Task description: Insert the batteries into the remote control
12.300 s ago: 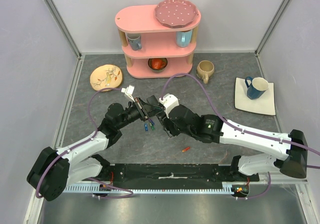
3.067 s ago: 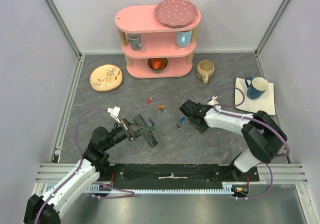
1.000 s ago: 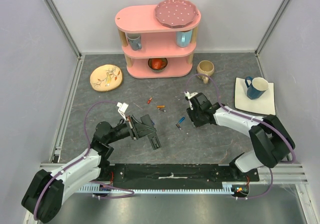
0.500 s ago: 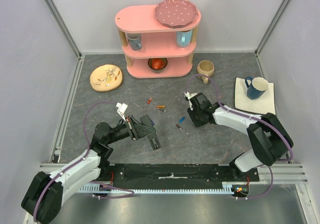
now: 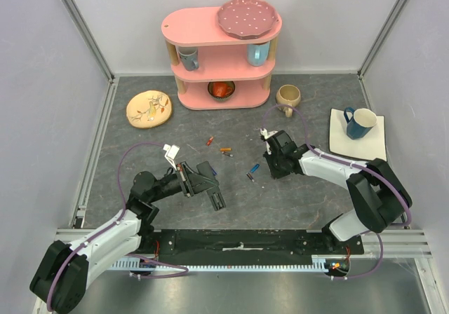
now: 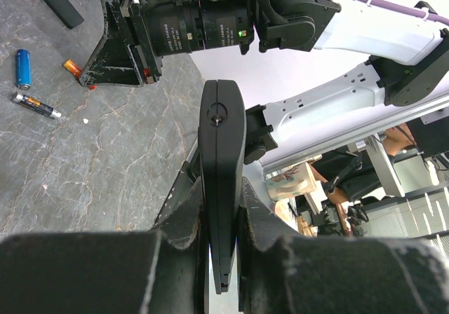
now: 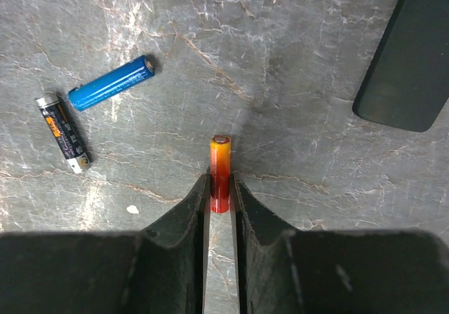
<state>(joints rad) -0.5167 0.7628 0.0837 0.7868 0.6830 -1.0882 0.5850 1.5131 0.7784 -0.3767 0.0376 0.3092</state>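
My right tool (image 7: 220, 188) has barely shifted in the last second. It is now part open around the orange battery (image 7: 220, 167), mid-desk (image 7: 302, 118). My left tool (image 6: 222, 223) clamps the remote (image 6: 222, 139) by the near edge. The battery isn't gripped yet, so closing the right fingers should come next.

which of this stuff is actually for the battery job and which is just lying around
For the job: remote control in the left gripper; orange-red battery between the right gripper's open fingers; blue battery and black battery loose on the table.

Just lying about: pink shelf, floral plate, beige mug, blue mug on a white square plate.
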